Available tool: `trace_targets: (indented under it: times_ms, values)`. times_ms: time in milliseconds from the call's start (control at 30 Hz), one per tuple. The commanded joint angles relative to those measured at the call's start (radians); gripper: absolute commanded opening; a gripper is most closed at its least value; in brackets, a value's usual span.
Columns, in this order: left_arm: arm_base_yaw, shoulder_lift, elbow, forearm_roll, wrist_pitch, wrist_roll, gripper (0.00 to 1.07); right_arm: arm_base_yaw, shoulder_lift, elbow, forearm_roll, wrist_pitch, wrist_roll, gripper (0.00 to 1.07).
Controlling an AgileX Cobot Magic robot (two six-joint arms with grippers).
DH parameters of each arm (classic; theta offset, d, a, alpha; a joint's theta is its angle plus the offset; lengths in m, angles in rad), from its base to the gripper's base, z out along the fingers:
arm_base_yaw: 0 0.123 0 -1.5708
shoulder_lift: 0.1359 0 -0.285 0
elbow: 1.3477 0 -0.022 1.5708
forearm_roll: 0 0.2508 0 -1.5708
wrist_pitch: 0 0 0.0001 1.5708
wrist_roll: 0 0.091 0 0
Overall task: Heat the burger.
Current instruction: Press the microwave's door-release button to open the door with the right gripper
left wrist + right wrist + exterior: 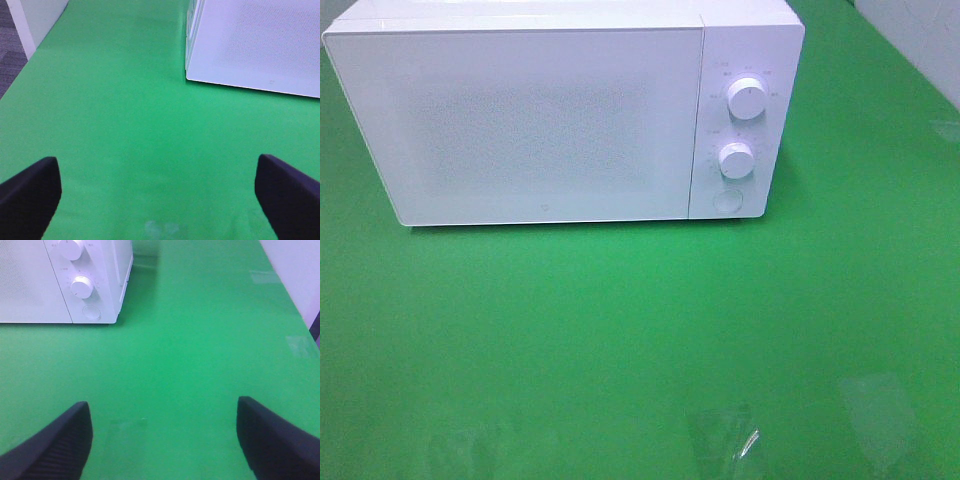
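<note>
The burger is out of view in every view. A white microwave (550,110) stands at the back of the green table with its door shut. The left wrist view shows its door (255,45), the right wrist view its knob panel (82,285). My left gripper (157,192) hovers over bare green surface, open, nothing between its black fingertips (30,192). My right gripper (162,440) is open too, over bare green table in front of and to the right of the microwave, with nothing between its fingers (60,445). Neither gripper shows in the exterior high view.
The microwave has two round knobs (747,100) and a round button (726,200) on its right panel. Green cloth (640,340) covers the table. A white wall or cabinet (35,20) stands off the table's left edge.
</note>
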Motion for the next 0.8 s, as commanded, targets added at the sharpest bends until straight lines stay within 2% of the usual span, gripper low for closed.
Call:
trace_targets:
  times_ms: [33,800]
  values:
    - [0.002,-0.016,0.001,-0.006,-0.017,0.0,1.0,-0.003,-0.031,0.002,0.004,-0.004,0.008,0.76]
    - [0.002,-0.016,0.001,-0.006,-0.017,0.0,1.0,-0.003,-0.015,-0.018,0.005,-0.016,0.0,0.76]
